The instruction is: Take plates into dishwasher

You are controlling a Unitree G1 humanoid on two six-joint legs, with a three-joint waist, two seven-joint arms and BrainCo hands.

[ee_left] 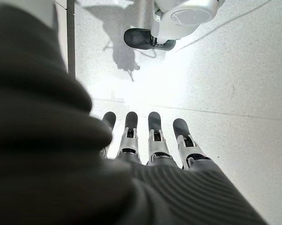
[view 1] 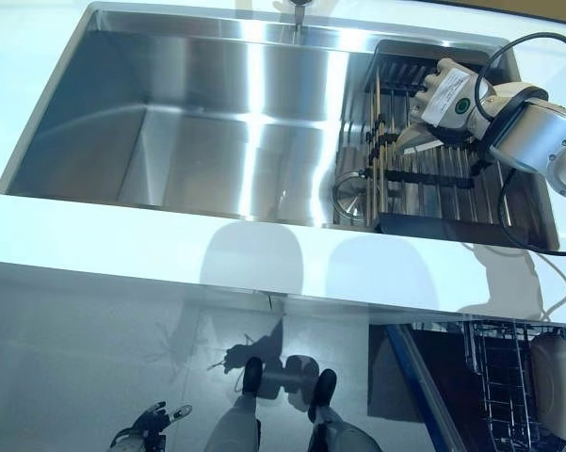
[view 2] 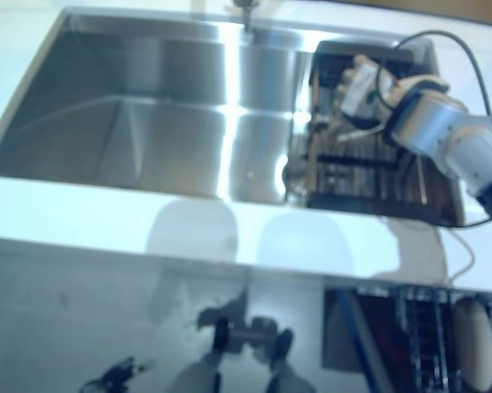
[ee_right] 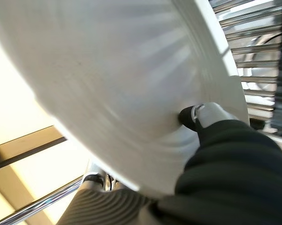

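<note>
Right wrist view shows you the right robot hand (ee_right: 211, 117) pinching a white plate (ee_right: 112, 79), thumb on its face, over the drying rack (view 1: 424, 179) in the sink (view 1: 188, 122). Your left robot hand (ee_left: 150, 145) hangs straight-fingered over the floor (ee_left: 234, 84). Another plate (view 1: 557, 384) stands in the dishwasher rack (view 1: 499, 377)

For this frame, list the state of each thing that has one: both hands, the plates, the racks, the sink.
Right hand: shut on a white plate, over the sink rack.
Left hand: open, empty, hanging low by the floor.
Sink: basin dry, nothing in the open part.
Dishwasher rack: pulled out, one plate standing in it.
</note>
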